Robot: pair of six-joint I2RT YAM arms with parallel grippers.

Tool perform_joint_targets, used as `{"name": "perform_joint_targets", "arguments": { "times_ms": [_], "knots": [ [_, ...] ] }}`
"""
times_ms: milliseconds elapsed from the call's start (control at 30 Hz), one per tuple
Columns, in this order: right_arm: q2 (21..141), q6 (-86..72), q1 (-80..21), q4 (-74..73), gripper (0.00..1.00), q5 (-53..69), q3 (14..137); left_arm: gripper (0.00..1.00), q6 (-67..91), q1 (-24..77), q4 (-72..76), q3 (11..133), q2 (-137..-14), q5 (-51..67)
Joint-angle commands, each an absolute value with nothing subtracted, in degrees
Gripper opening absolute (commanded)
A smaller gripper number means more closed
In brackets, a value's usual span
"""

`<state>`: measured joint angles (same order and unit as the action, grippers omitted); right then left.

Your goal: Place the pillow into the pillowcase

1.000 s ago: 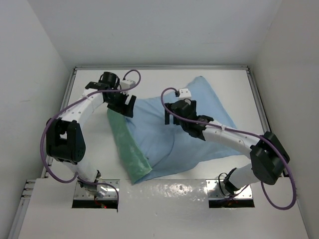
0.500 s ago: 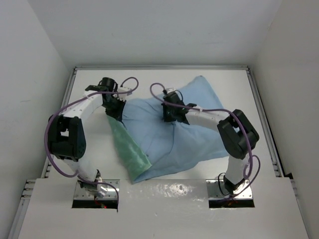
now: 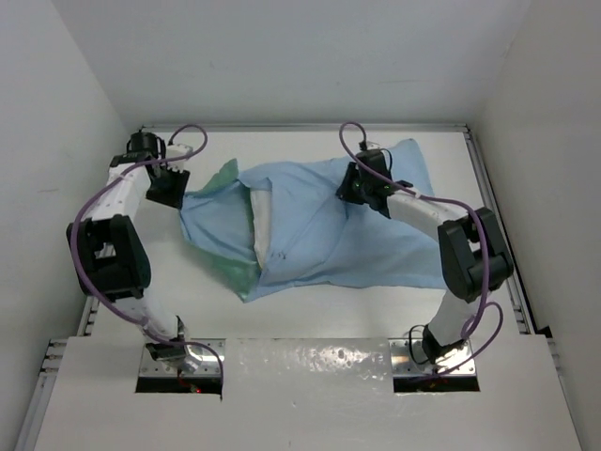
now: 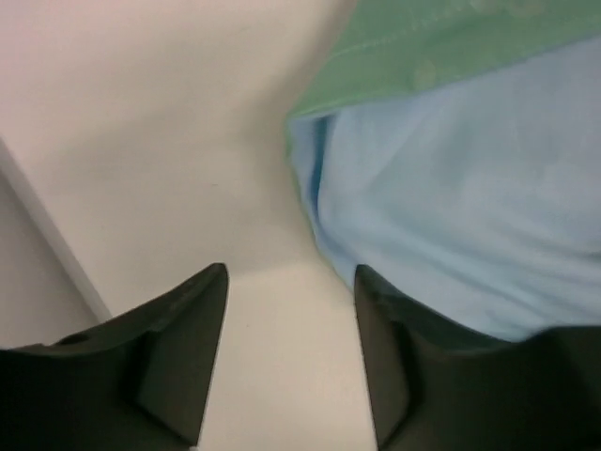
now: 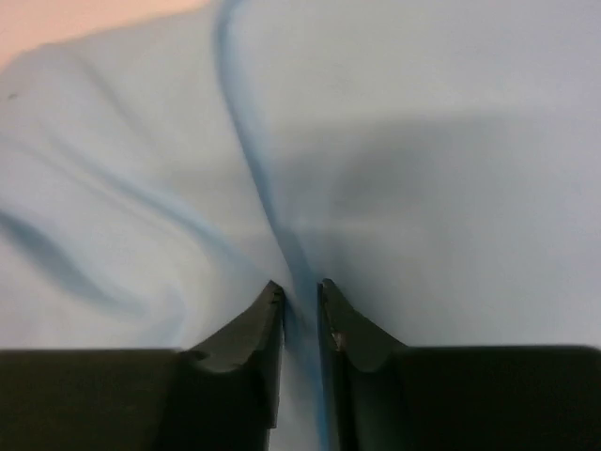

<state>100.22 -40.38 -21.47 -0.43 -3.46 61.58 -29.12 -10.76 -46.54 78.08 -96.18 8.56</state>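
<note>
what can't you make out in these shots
1. Most of the pillow: top view, the pillowcase covers it; only a white strip shows.
2. Whether the left gripper touches the pillowcase: left wrist view, cloth passes behind one finger.
3. What lies under the right gripper: right wrist view, blue cloth fills the frame.

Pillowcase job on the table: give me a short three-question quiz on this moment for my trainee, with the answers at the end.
1. True or false: the pillow is completely hidden inside the pillowcase.
2. What is the right claw pinching? A) a fold of the pillowcase B) a corner of the pillow C) nothing
3. Fill in: in the left wrist view, the fingers of the left claw stand apart with only bare ____ between them.
Key: 1 false, a white strip of it shows at the opening; 2 A; 3 table.
</note>
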Motion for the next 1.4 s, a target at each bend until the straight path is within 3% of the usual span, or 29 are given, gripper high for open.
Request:
{"name": "perform_joint_targets", "arguments": {
  "times_ms": [0,33,67,167,233,267,300,367,400,433,533,667,733,867,1100,1133,1200,1233,1267,1300,1367],
  "knots": [
    [102.39,-30.17,-23.37,-4.35,0.34,2.64,69.75,0.59,-27.08,-12.22,-40.69,81.37,-101.68,-3.49],
    [102.13,-29.19,-23.81,-5.53,0.45,1.68,70.74,0.66,-24.72,-12.3,-40.78,82.87,-103.95,-7.43],
    [101.69,-28.48,-24.95,-6.23,0.64,0.63,71.36,0.71,-23.65,-12.39,-40.69,86.54,-104.76,-9.12],
    [99.15,-25.06,-27.67,-7.03,0.77,-2.37,72.86,0.72,-21.45,-12.31,-41.39,93.33,-103.81,-9.24],
    [97.92,-20.49,-30.05,-8.35,0.79,-4.29,74.96,0.61,-21.97,-11.43,-42.01,93.96,-98.65,-0.59],
    [97.65,-19.0,-32.84,-8.78,0.78,-5.0,75.58,0.52,-22.67,-8.55,-42.1,91.34,-96.35,2.6],
    [97.39,-17.59,-34.09,-8.88,0.75,-5.36,76.11,0.38,-23.55,-6.26,-41.75,88.8,-94.07,4.46],
    [97.03,-19.06,-35.68,-8.53,0.39,-3.18,75.85,0.22,-26.1,4.32,-42.45,80.04,-89.31,5.88],
    [96.94,-22.73,-35.77,-7.31,0.16,-2.12,75.41,0.2,-26.54,7.27,-43.41,76.94,-88.77,6.67],
    [96.51,-24.59,-35.86,-6.34,0.13,-1.15,74.8,0.19,-25.85,11.73,-43.42,72.12,-89.2,7.72],
    [95.8,-30.05,-36.3,-1.68,0.22,1.13,71.64,0.23,-20.86,13.62,-40.35,68.39,-92.97,3.89],
    [95.1,-31.29,-37.44,-0.35,0.24,2.2,69.52,0.34,-16.18,13.54,-37.1,69.61,-97.9,0.26],
    [94.92,-31.46,-37.44,-0.53,0.24,2.37,69.17,0.51,-14.08,13.62,-35.08,70.05,-99.48,0.26],
    [94.31,-32.08,-37.53,-0.35,0.26,1.67,66.98,0.66,-13.27,13.62,-30.77,68.21,-102.03,7.1],
    [93.6,-31.73,-37.71,-1.41,0.34,0.7,66.18,0.69,-12.92,13.8,-28.31,64.87,-103.97,12.83],
    [93.78,-31.73,-37.97,-1.15,0.36,0.62,66.09,0.67,-12.83,13.89,-27.87,63.99,-104.5,12.05],
    [94.22,-31.47,-38.49,-0.62,0.39,0.35,65.92,0.5,-12.05,13.89,-27.77,64.24,-107.82,10.12],
    [95.09,-31.55,-39.02,-0.62,0.42,0.26,66.18,0.39,-12.04,13.8,-28.3,65.81,-109.06,7.85],
    [95.62,-31.81,-39.2,-0.88,0.44,0.7,67.05,0.16,-12.22,13.71,-29.87,66.7,-110.03,7.13],
    [96.06,-31.9,-39.46,-1.14,0.46,0.96,67.67,0.07,-12.48,13.45,-30.67,67.67,-110.47,6.77],
    [97.38,-31.73,-40.34,-1.58,0.47,1.67,69.07,0.0,-12.48,12.31,-31.9,69.08,-107.43,7.73]
  ]
}}
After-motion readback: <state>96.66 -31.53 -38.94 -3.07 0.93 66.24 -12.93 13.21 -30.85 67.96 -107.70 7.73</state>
